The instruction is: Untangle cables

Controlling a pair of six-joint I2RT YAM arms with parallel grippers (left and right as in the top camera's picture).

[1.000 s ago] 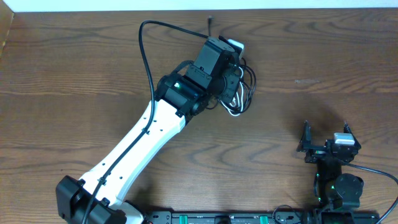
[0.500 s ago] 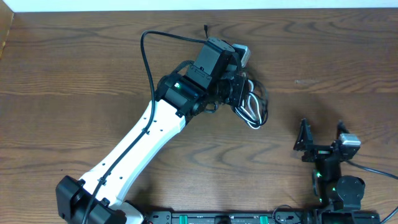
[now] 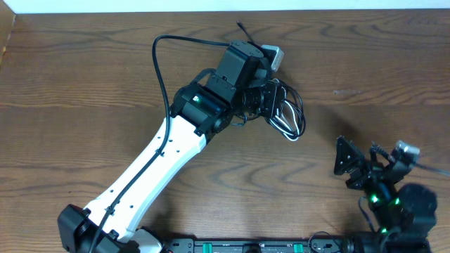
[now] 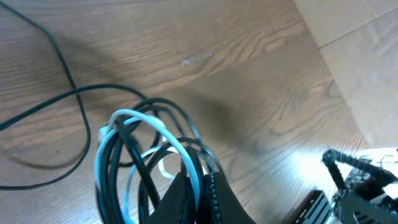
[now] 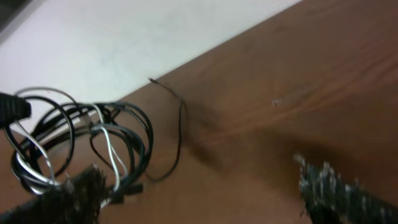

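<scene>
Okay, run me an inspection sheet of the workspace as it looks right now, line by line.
Surface: brown wooden table.
Job's things: black and white cables coiled together in one bundle, not yet separated; a thin black tail trails onto the table.
Clutter: nothing seen.
Grippers: left gripper jaws shut on the cables; right gripper jaws open, empty, apart from the bundle.
Cables: thick black arm wire arches beside the left arm.
Surroundings: white strip beyond the table's far edge.
</scene>
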